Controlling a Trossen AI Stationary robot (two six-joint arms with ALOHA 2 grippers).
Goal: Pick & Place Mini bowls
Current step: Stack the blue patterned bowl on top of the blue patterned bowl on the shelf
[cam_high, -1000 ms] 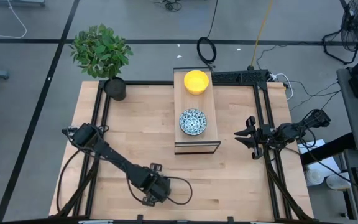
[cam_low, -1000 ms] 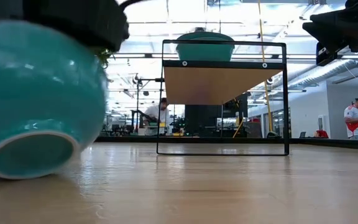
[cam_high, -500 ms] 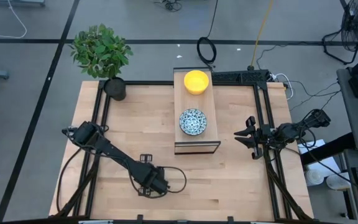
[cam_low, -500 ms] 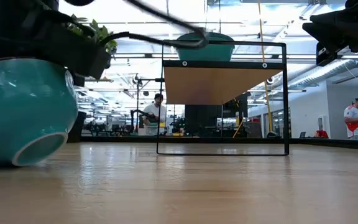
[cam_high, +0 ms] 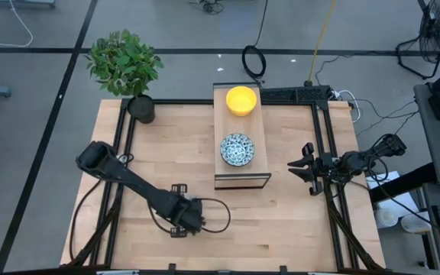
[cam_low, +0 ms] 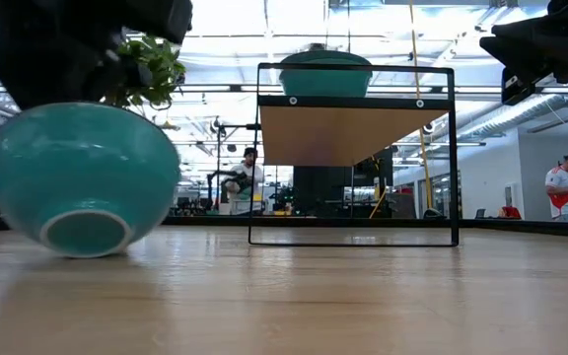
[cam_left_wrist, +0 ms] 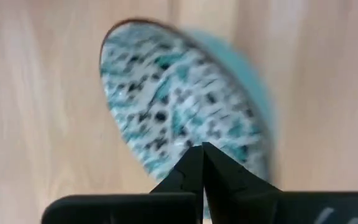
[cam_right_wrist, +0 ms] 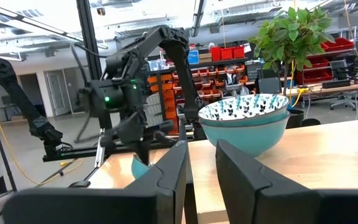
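Change since the earlier frame: left gripper (cam_high: 192,216) has shifted a little toward the table's middle; the bowl it carries has swung in the low view, its foot ring now facing the camera more squarely.
Left gripper, state: fingers (cam_left_wrist: 199,168) pressed tight together, pinching the rim of a patterned bowl (cam_left_wrist: 179,106).
Held bowl, place: near the table's front edge, left of centre; in the low view its light-blue outside (cam_low: 85,177) is tilted, low over the wood, and contact with the table cannot be told.
Held bowl, look: white inside with blue floral print, light-blue outside.
Right gripper (cam_high: 309,170): waits at the table's right edge, well apart from the shelf; fingers (cam_right_wrist: 173,168) stand a narrow gap apart, holding nothing.
Shelf (cam_high: 241,180): black-framed wooden stand at the table's middle back.
Shelf contents: one yellow bowl (cam_high: 241,100) at the far end, a stack of two bowls, the top one floral, nearer the front, apart from each other.
Table (cam_high: 281,221): light wood top.
Plant (cam_high: 124,63): green leaves in a dark pot (cam_high: 141,108) at the table's back left corner.
Room beyond: two people (cam_low: 240,177) far behind the table in the low view.
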